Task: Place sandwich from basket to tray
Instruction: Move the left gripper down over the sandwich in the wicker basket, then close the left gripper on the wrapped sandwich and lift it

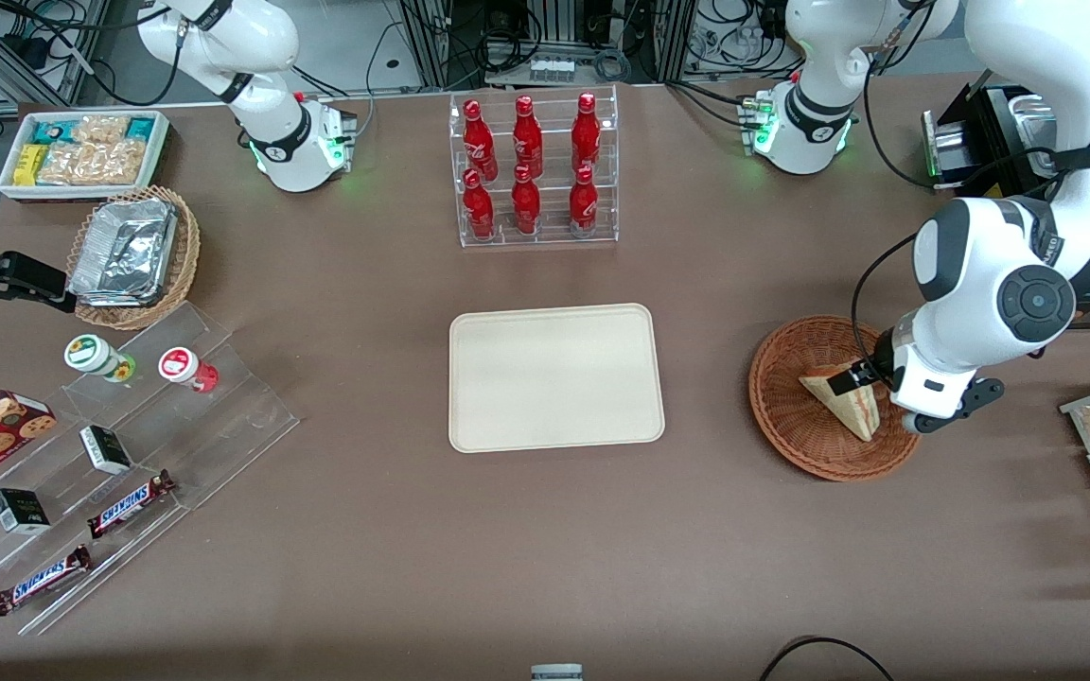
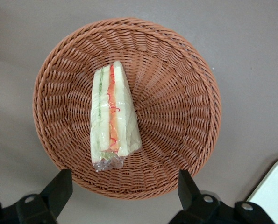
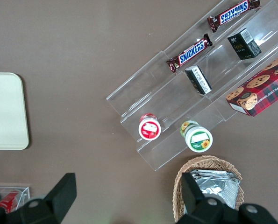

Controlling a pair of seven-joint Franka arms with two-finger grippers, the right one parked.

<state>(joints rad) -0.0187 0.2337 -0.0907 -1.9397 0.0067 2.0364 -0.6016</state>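
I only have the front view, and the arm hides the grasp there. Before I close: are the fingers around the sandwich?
Observer: No. The left wrist view shows the gripper open above the basket, with both fingers clear of the sandwich.
Operator: How is the sandwich lying?
Observer: Cut edge up, so the filling stripes face the wrist camera. It is in clear wrap that bunches at one end.
Operator: Is anything else in the basket?
Observer: No, only the sandwich.

basket point(image 2: 176, 116) reddish-brown weave | sandwich point(image 2: 113, 116) pale, red-green layers | tray point(image 1: 556, 376) cream | claw point(image 2: 122, 196) black
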